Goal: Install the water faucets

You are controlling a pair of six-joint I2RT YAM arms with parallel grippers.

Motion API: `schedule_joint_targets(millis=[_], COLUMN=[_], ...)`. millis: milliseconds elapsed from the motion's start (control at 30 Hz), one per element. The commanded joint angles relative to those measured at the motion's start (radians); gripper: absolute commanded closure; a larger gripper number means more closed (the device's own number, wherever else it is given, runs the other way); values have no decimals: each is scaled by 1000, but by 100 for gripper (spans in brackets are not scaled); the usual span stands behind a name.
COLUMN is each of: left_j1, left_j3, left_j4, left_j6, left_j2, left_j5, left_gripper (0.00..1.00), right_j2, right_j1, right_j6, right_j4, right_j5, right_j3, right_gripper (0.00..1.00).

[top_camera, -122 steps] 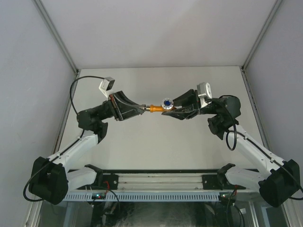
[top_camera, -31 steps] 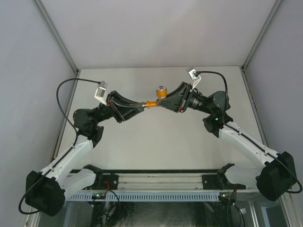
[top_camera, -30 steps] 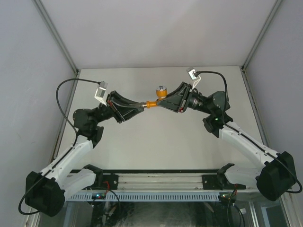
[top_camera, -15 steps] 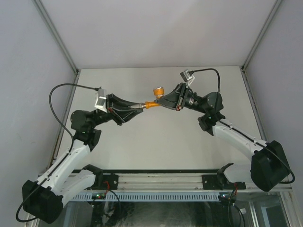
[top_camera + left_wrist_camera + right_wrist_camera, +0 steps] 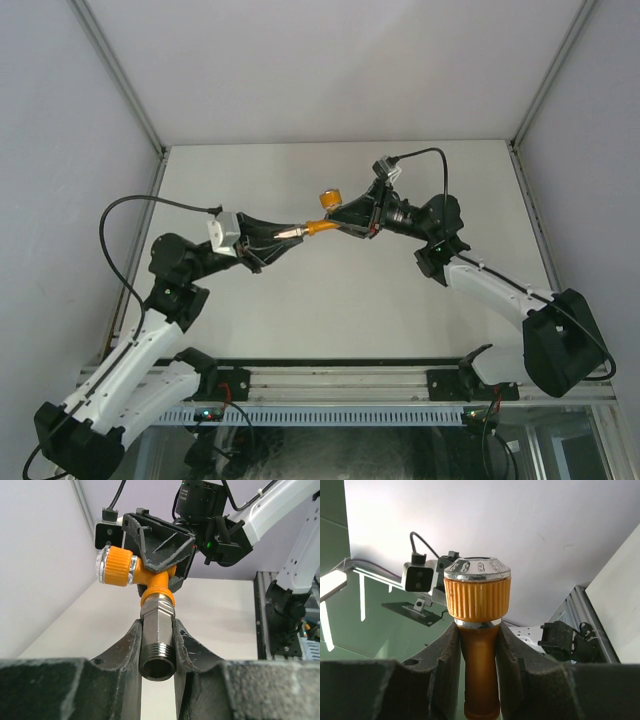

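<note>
The water faucet [image 5: 322,226] hung in the air above the desk [image 5: 330,310] in the top view, roughly midway between the two arms, with its ribbed orange knob turned toward the far wall. The right jaws pinched its orange body from the right. The left jaws pinched the grey metal fitting [image 5: 291,234] at its other end from the left.

In the left wrist view, the left jaws were pressed against two opposite sides of the grey metal fitting [image 5: 157,640], whose threaded open end faced the camera. The water faucet [image 5: 152,580] sat directly on the fitting's far end, its knob sticking out to the left, and the right jaws clasped it from behind.

In the right wrist view, the right jaws gripped the orange stem of the water faucet [image 5: 477,600] just below the knob, which stood upright with a chrome rim on top.
</note>
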Motion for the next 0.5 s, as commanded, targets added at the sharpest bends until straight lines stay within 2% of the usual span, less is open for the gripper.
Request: schedule_joint_targets(millis=[0,167,267,467], left_j1=[-32,-85,-104,-148], left_j3=[89,87,87,104], left_j4=[-166,-197,-242,-356], left_j6=[260,382,484,646], left_j2=[-24,-33,-49,-63], left_j5=[-61,-64,-86,-184], left_gripper=[91,95,99,100], right_j2=[18,59,52,48], right_j1=[17,17,17,17], right_j6=[96,209,215,242], right_j4=[49,159,138,134], right_j5=[-25,-36,-36,-21], right_j3=[-11,-31,-40,-69], right_gripper=[100,100,100,100])
